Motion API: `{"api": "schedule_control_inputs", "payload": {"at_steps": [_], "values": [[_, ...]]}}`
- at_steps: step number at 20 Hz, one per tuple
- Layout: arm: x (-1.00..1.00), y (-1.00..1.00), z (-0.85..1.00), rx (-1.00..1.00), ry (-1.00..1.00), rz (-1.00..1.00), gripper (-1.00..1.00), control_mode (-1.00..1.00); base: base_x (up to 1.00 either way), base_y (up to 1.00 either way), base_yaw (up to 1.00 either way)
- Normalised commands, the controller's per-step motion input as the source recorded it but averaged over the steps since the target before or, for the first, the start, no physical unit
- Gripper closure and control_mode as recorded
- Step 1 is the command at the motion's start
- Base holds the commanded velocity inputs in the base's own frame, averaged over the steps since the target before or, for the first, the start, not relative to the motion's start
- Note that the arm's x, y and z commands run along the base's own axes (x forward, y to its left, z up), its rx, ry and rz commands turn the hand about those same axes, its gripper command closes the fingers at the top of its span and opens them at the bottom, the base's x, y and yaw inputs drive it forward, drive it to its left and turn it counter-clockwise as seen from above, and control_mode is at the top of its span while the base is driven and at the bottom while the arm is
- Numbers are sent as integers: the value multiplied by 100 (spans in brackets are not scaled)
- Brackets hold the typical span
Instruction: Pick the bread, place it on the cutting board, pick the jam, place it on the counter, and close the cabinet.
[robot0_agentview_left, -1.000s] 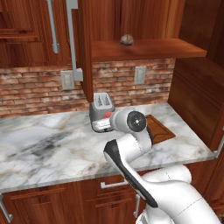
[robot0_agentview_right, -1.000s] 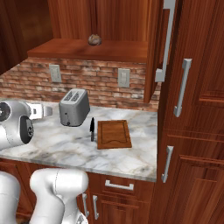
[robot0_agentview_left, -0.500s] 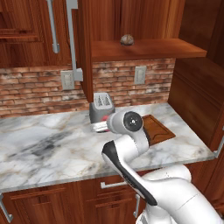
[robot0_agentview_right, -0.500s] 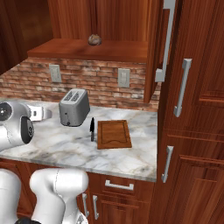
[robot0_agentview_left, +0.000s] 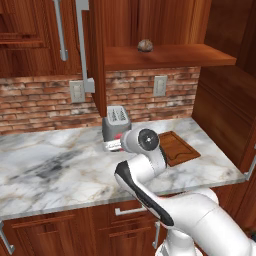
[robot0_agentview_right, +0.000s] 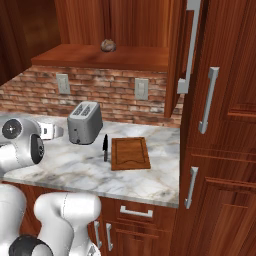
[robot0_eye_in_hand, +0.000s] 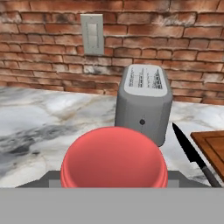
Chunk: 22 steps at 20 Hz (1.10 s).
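Sitting alone on the open shelf of the wall cabinet (robot0_agentview_left: 170, 55) is one small round bun (robot0_agentview_left: 145, 45), near the shelf's middle and back from its front edge. Two cabinet doors stand open, edge-on, one on each side of the shelf, their long silver handles facing outward. Below, on the marble worktop (robot0_agentview_left: 55, 165), lies one reddish-brown cutting board (robot0_agentview_right: 130, 153), bare on top, close to the worktop's right end, about midway between the wall and the front edge. One black knife (robot0_agentview_right: 105, 147) lies just left of the board, and one grey toaster (robot0_agentview_right: 84, 122) stands further left against the brick wall. A jam jar's round red lid fills the lower middle of the hand view, right at the gripper (robot0_agentview_left: 113, 145); whether the gripper is clamped on it I cannot tell. Broad bare marble stretches to the left of the toaster.
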Motion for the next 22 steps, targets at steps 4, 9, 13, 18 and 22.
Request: {"api": "schedule_control_inputs", "payload": {"at_steps": [4, 9, 13, 18, 22], "values": [[27, 0, -24, 1, 0, 0, 100, -100, 0, 0, 0], [25, 0, -20, 2, 0, 0, 100, -100, 0, 0, 0], [24, 0, -17, 2, 0, 0, 100, -100, 0, 0, 0], [20, 0, -21, 1, 0, 0, 100, -100, 0, 0, 0], [18, 0, -24, 0, 0, 0, 100, -100, 0, 0, 0]]}}
